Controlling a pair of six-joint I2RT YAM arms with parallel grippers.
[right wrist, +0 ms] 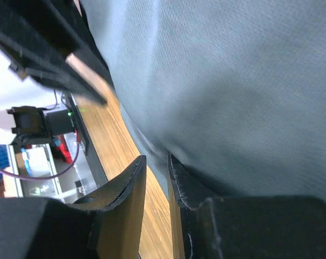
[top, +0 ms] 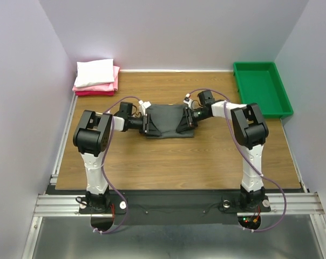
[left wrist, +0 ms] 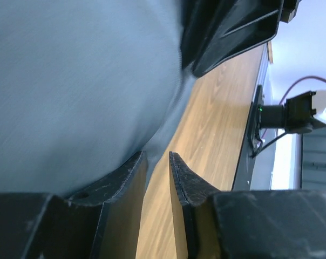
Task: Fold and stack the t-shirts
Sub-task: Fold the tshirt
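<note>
A dark charcoal grey t-shirt (top: 168, 120) lies folded into a rectangle mid-table. My left gripper (top: 147, 123) is at its left edge and my right gripper (top: 188, 120) at its right edge, both low over it. In the left wrist view the grey cloth (left wrist: 82, 91) fills the left side, and its edge reaches the narrow gap of the left gripper (left wrist: 156, 155); wood shows between the fingers. In the right wrist view the cloth (right wrist: 233, 81) lies against one finger of the right gripper (right wrist: 156, 157), again with a narrow gap showing wood.
At the far left corner a folded white shirt (top: 94, 72) sits on pink (top: 110, 84) and red (top: 93, 93) folded shirts. A green plastic tray (top: 260, 86) stands at the far right. Purple walls close in on three sides.
</note>
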